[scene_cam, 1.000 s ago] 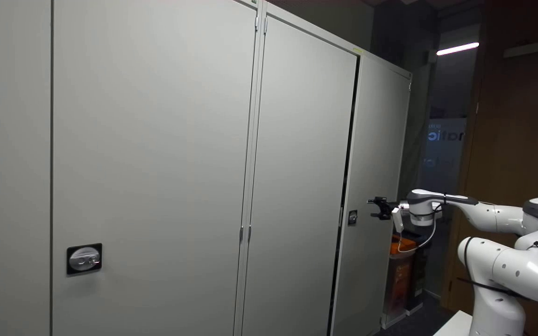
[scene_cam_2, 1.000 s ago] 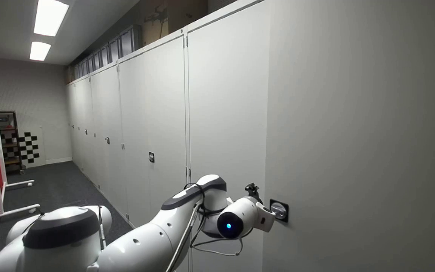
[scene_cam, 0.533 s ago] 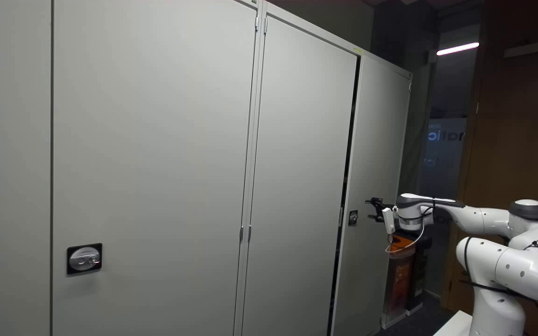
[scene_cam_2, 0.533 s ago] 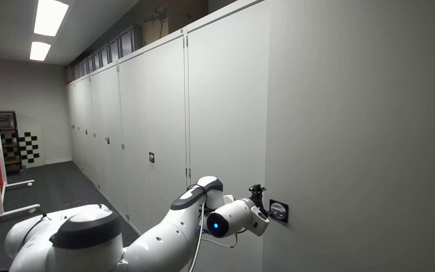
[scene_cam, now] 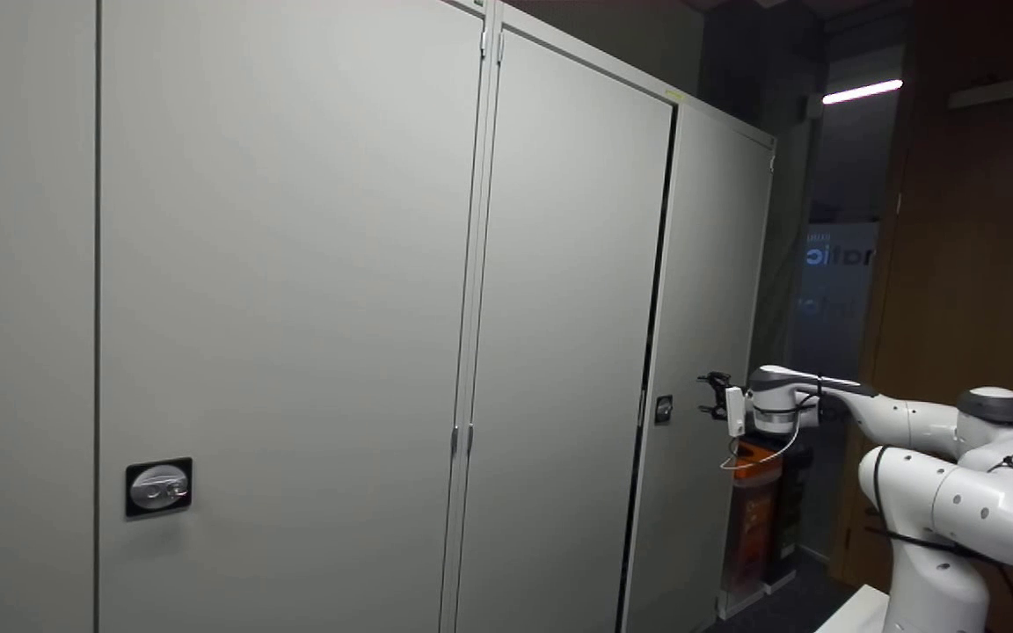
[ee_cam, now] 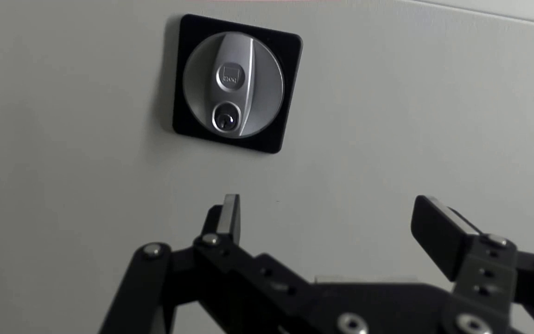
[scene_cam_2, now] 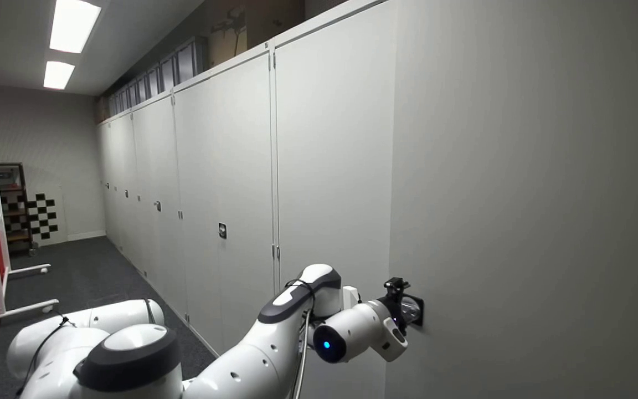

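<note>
In the wrist view, your gripper (ee_cam: 327, 211) has its fingers (ee_cam: 438, 232) spread wide, w/ only the grey cabinet door (ee_cam: 364, 116) behind the gap; nothing is pinched. The lock handle (ee_cam: 231, 76), round and silver w/ a raised bar, sits on its black plate (ee_cam: 278, 44) farther up, approx. above the finger at the left, so not centred b/w both. For good line-up, pls shift sideways until the raised bar is in the middle of the gap, and also upward in this view, b/c now I think you would close on air. The black plate looks slightly turned vs. the fingers, so a small twist prob. helps. In an exterior view, the gripper (scene_cam: 703, 394) is just beside the lock handle and approx. level, w/ a bit of door visible between; the fingers stand one over another, and an orange bin (scene_cam: 757, 527) shows below the arm (scene_cam: 933, 413). In an exterior view, the gripper covers part of the lock handle (scene_cam_2: 413, 309); if they touch there, I can't tell, so pls go slow and trust the wrist view more.
</note>
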`<state>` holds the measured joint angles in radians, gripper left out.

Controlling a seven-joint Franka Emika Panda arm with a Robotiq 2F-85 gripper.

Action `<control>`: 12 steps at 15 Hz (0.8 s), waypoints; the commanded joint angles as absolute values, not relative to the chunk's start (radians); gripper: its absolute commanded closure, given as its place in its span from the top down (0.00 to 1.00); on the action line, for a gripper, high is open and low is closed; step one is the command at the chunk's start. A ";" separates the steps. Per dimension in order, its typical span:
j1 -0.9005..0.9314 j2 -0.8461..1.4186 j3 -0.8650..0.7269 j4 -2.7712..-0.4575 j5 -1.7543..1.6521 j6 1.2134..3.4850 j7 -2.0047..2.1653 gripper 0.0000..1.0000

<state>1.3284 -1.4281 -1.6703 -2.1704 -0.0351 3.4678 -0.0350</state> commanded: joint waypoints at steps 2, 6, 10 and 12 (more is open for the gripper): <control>1.340 -1.462 -1.657 -2.173 0.025 3.465 0.011 1.00; 1.364 -1.468 -1.660 -2.178 0.049 3.462 0.026 1.00; 1.395 -1.463 -1.678 -2.167 0.056 3.462 0.022 1.00; 1.410 -1.464 -1.695 -2.158 0.046 3.462 0.010 1.00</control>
<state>1.3828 -1.4644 -1.6855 -2.1815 0.0320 3.4637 0.0175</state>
